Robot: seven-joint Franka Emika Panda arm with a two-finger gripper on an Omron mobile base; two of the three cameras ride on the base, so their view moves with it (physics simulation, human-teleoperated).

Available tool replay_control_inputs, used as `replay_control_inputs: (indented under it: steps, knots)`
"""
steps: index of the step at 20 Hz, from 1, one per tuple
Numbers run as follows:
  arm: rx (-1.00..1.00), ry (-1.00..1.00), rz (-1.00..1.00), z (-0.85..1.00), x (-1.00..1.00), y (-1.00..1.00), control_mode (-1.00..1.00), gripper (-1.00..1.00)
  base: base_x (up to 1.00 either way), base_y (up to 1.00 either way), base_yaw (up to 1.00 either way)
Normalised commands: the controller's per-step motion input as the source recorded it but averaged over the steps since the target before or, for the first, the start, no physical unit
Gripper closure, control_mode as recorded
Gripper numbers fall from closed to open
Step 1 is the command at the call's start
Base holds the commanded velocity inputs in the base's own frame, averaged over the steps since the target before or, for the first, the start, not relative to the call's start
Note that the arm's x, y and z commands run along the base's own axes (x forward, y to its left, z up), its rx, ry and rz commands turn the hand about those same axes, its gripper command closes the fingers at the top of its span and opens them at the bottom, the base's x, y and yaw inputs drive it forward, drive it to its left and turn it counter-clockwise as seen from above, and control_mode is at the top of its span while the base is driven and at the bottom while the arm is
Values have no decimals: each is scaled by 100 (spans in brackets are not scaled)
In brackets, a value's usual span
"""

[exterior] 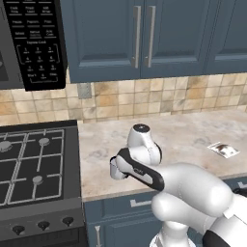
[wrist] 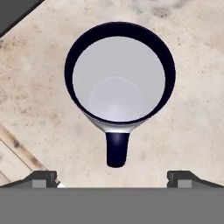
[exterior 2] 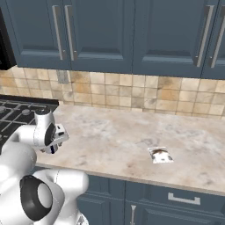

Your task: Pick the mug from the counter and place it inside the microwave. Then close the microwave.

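Mug (wrist: 119, 81) stands upright on the beige marbled surface (wrist: 192, 131), directly below the pincer (wrist: 112, 177), seen straight down its mouth in the hand view: dark navy rim, pale grey-white inside, empty. Its navy handle (wrist: 117, 148) points toward the pincer's side of the frame, lying between the two fingertips (wrist: 41, 178) as they show at the bottom edge. Pincer is spread wide, holding nothing, with the tips standing further apart than the mug's body is broad, so a straddle of the body looks feasible. In the left base view the pincer (exterior: 116, 170) hangs over the front part of the surface (exterior: 193, 130), just right of the gas stove (exterior: 34, 164); the mug itself is hidden under the hand there. Handling judgement: rigid, ceramic-looking, light, glazed and likely slippery; round wall gives little purchase if pinched off-centre. Best hold is probably across the body below the rim, tips on opposite walls, handle left free; alternatively one tip inside and one outside the wall. Brittle if dropped or knocked against the microwave (exterior: 29, 43), which sits up and to the left of the pincer. Grasp not yet made.
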Motion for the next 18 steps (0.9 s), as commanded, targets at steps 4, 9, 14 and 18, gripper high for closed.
replay_control_inputs:
  steps: [4, 9, 14, 18]
  knots:
    - [0, -2, -1, 0, 7, 4, -100, -100, 0, 0, 0]
    - [0, -3, -2, 0, 7, 1, -100, -100, 0, 0, 0]
    - [0, 0, -2, 0, 8, 1, -100, -100, 0, 0, 0]
    - [0, 0, 0, -6, 0, 0, -100, -100, 0, 0, 0]
